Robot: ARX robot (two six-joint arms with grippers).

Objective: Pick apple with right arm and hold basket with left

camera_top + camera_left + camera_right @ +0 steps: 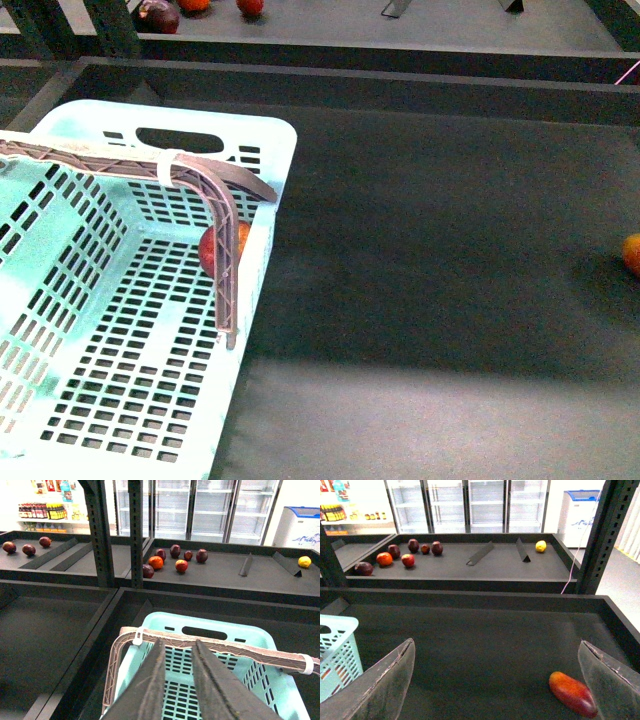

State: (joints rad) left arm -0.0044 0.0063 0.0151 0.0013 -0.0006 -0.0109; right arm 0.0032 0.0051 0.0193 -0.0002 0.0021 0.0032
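Note:
The mint-green basket (120,300) stands at the left of the dark tray; it also shows in the left wrist view (220,630). My left gripper (178,642) is shut on the basket, its dark fingers close together on the handle. The curved lattice handle with a white band (228,270) hangs over the basket's right wall. A red apple with an orange blush (208,250) lies inside the basket behind that handle. My right gripper (497,650) is open and empty above the tray floor. A red-orange fruit (572,693) lies close to one of its fingers; it also shows at the front view's right edge (632,254).
The back shelf holds several dark purple, orange and red fruits (172,560) and a yellow fruit (540,546), with slanted dividers (480,554). Dark steel posts (100,530) rise at the tray's back left. The tray's raised back wall (400,85) runs behind the basket.

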